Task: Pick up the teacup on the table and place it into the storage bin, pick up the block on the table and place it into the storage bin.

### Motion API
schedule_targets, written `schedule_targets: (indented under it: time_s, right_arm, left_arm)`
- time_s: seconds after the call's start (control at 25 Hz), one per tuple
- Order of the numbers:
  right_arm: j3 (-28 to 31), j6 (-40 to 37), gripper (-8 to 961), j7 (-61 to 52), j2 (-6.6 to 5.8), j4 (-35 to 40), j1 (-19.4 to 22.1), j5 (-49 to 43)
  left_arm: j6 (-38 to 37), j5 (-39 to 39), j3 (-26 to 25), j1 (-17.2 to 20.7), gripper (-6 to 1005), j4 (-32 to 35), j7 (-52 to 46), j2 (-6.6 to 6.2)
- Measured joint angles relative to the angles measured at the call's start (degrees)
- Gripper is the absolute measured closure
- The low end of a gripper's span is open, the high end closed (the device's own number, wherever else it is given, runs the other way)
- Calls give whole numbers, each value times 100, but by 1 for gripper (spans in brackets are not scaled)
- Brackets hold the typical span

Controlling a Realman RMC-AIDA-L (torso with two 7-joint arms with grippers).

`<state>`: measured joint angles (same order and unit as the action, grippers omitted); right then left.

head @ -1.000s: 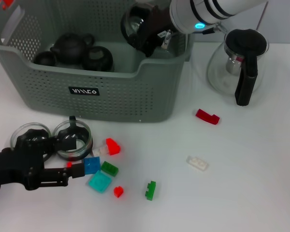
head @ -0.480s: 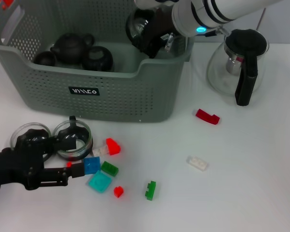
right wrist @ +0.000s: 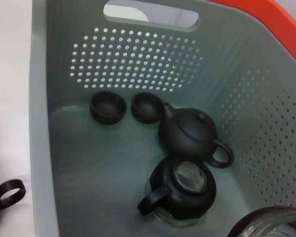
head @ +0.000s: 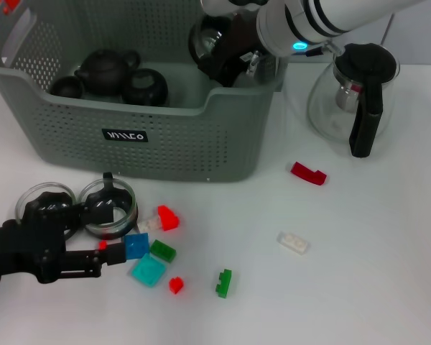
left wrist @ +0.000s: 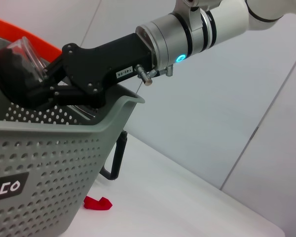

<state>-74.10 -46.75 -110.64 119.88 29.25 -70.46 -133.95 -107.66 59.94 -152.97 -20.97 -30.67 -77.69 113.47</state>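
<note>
The grey-green storage bin stands at the back left. My right gripper hangs over its right end, shut on a glass teacup with a dark inside. The left wrist view shows the same gripper holding that teacup above the bin's rim. In the right wrist view the cup's rim is over the bin's floor. My left gripper is held above the table at the front left, open, with one fingertip beside a blue block in the head view.
In the bin lie a dark teapot, two small dark cups and an upturned glass teacup with a dark inside. Two glass cups stand before the bin. Loose blocks are scattered at the front, and a red one lies near the glass pitcher.
My right gripper has shifted a little to the right and down with the teacup, staying over the bin. The left arm has not moved.
</note>
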Motion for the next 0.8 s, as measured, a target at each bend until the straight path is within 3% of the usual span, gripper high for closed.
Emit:
schedule_targets:
  time_s: [0.8]
  right_arm:
    - [-17,36,843,-26,18,3,75,1]
  left_arm:
    - [0,0,12,21,131,0,0,9]
